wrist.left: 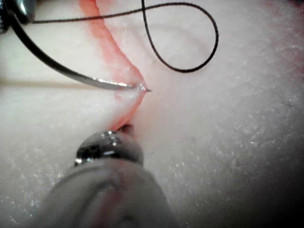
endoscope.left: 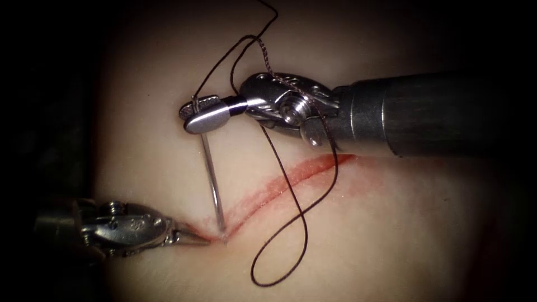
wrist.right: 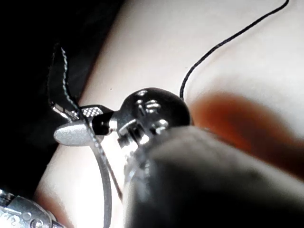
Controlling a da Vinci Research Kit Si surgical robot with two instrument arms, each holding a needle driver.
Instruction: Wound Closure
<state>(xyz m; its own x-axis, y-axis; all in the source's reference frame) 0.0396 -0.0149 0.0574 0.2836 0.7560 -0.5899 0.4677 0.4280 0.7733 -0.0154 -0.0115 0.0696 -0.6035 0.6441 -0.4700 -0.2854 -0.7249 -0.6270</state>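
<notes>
Right now the right tool has its fingers clamped on the needle near its thread end, tip in the tissue at the cut. Left tool fingers closed at the cut edge just beside the tip; whether they pinch tissue, cannot tell. Thread loops loose right of the cut; needle-in-tissue step, next move needs a steady grip

Two tools work here: the right tool at ten o'clock, the left tool at seven. One curved needle runs between them. One dark thread loops toward five o'clock. One piece of tissue carries one cut, its line rising toward two o'clock.
</notes>
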